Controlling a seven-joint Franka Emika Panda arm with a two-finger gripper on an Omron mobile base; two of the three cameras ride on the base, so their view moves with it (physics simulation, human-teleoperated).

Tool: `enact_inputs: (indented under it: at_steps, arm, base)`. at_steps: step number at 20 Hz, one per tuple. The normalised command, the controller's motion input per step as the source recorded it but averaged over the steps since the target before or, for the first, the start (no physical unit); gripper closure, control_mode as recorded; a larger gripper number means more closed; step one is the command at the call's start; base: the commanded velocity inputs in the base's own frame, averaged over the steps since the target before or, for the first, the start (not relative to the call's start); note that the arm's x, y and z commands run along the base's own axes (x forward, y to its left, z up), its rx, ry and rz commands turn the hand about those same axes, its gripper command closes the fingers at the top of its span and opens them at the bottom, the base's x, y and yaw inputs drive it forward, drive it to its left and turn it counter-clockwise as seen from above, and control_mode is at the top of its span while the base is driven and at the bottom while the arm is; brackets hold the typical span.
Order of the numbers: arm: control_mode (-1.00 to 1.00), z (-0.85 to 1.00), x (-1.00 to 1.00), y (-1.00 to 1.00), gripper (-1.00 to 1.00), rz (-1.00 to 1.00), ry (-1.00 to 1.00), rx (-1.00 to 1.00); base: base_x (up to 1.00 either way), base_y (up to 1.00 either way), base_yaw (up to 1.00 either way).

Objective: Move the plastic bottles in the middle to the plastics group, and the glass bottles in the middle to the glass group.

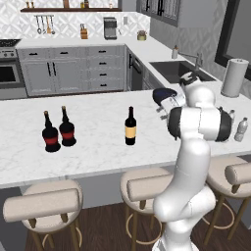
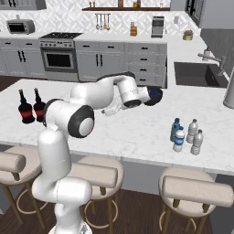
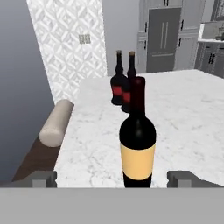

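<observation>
The slim dark wine bottle (image 1: 130, 126) with a yellow-tan label stands upright mid-counter. In the hand view the wine bottle (image 3: 138, 144) is straight ahead, a short way off. My gripper (image 3: 113, 179) is open, its fingertips (image 3: 43, 178) wide to either side and touching nothing. From the left base camera the gripper (image 1: 161, 109) hangs just right of the bottle. The glass group (image 1: 59, 131), two bulbous red-labelled bottles, stands at the counter's left. A blue-tinted bottle (image 2: 175, 129) and a blue-labelled one (image 2: 178, 139) stand beside the greyish plastics group (image 2: 195, 136) on the right.
A paper-towel roll (image 1: 234, 77) stands at the far right, near the sink (image 1: 179, 70). Padded stools (image 1: 44, 203) line the counter's near edge. Bare marble lies between the wine bottle and the red-labelled pair.
</observation>
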Motion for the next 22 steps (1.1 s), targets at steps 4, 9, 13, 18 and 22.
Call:
enact_inputs:
  at_steps: [4, 9, 13, 18, 22]
  arm:
    - [-1.0, -0.12, 0.04, 0.07, -1.0, 0.0, 0.0, 0.0]
    - [-1.0, -0.42, 0.28, 0.23, -1.0, 0.0, -0.02, 0.05]
    - [-1.0, -0.4, 0.21, 0.33, -1.0, 0.0, -0.06, 0.08]
    - [-1.0, -0.19, 0.19, 0.28, -1.0, 0.0, -0.02, 0.04]
    - [-1.0, 0.0, -0.01, 0.08, -1.0, 0.0, 0.0, 0.01]
  base:
    - [0.0, 0.0, 0.0]
    - [0.0, 0.0, 0.0]
    - [0.0, 0.0, 0.0]
    - [0.0, 0.0, 0.0]
    - [0.0, 0.0, 0.0]
